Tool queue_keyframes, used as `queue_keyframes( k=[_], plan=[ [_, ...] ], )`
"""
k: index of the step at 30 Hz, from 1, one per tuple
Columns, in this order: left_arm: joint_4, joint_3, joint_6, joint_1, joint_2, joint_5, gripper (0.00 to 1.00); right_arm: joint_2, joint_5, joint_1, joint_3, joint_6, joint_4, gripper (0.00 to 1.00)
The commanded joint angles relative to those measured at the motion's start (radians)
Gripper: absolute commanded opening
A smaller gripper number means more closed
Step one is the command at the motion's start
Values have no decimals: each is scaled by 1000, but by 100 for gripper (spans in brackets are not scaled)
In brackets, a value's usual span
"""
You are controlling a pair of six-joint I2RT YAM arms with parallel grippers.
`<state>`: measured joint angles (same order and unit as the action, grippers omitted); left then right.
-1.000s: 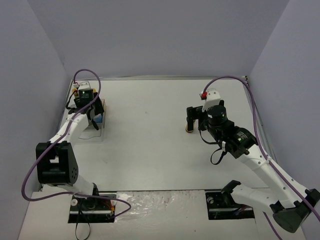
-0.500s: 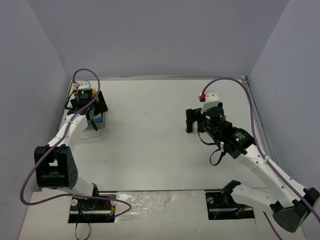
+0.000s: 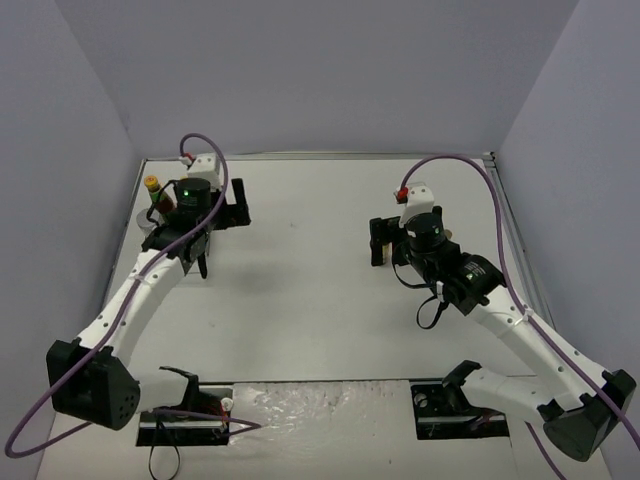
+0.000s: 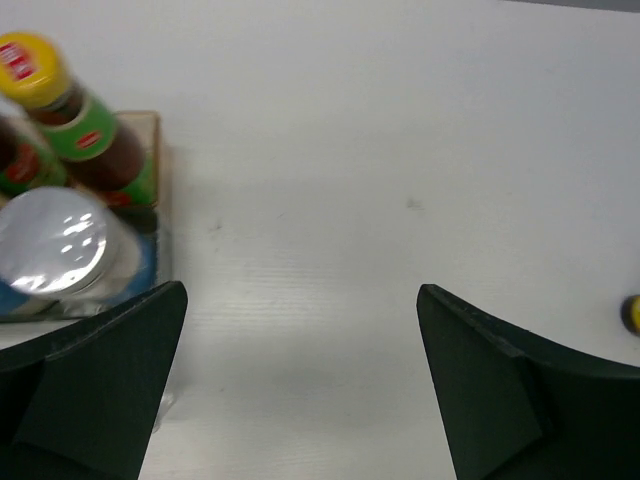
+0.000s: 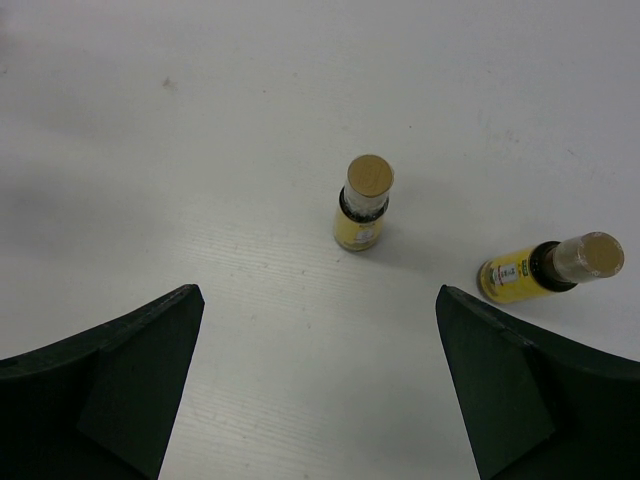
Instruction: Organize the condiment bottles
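In the left wrist view a clear tray (image 4: 153, 190) at the left holds two dark bottles with red-green labels (image 4: 100, 150) (image 4: 15, 165) and a white silver-lidded jar (image 4: 60, 240). My left gripper (image 4: 300, 290) (image 3: 200, 225) is open and empty over bare table just right of the tray. One orange-capped bottle (image 3: 152, 186) shows in the top view. My right gripper (image 5: 320, 292) (image 3: 395, 242) is open and empty, short of two tiny yellow brown-capped bottles. One yellow bottle (image 5: 362, 215) stands upright; the other (image 5: 545, 268) also stands upright, to its right.
A yellow spot (image 4: 632, 314) shows at the right edge of the left wrist view. Grey walls enclose the white table (image 3: 300, 280) on the left, back and right. Purple cables loop above both arms.
My left gripper has opened, left the jar in the tray and drawn back to the right of it. The right gripper has shifted slightly and stays open.
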<state>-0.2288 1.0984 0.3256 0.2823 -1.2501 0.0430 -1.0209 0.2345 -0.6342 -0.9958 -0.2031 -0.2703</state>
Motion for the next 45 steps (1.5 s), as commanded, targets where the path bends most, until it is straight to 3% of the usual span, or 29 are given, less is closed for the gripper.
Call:
queue_keyframes(
  k=[1, 7, 12, 21, 33, 40, 45],
  plan=[
    [231, -3, -82, 188, -26, -91, 97, 58, 6, 8, -39, -4, 66, 98],
    [422, 83, -135, 363, -195, -221, 97, 106, 5, 9, -79, 3, 65, 98],
    [468, 232, -179, 460, -373, -294, 97, 133, -5, 9, -83, 2, 57, 98],
    [559, 391, -188, 524, -617, -375, 89, 175, -10, 10, -86, -10, 36, 98],
    [603, 479, -189, 548, -760, -373, 80, 217, -6, 10, -66, -24, 6, 98],
    [620, 508, -183, 551, -813, -364, 66, 231, -3, 10, -61, -27, -4, 98],
    [629, 489, -184, 552, -796, -342, 43, 243, -1, 10, -53, -33, -7, 98]
  ],
)
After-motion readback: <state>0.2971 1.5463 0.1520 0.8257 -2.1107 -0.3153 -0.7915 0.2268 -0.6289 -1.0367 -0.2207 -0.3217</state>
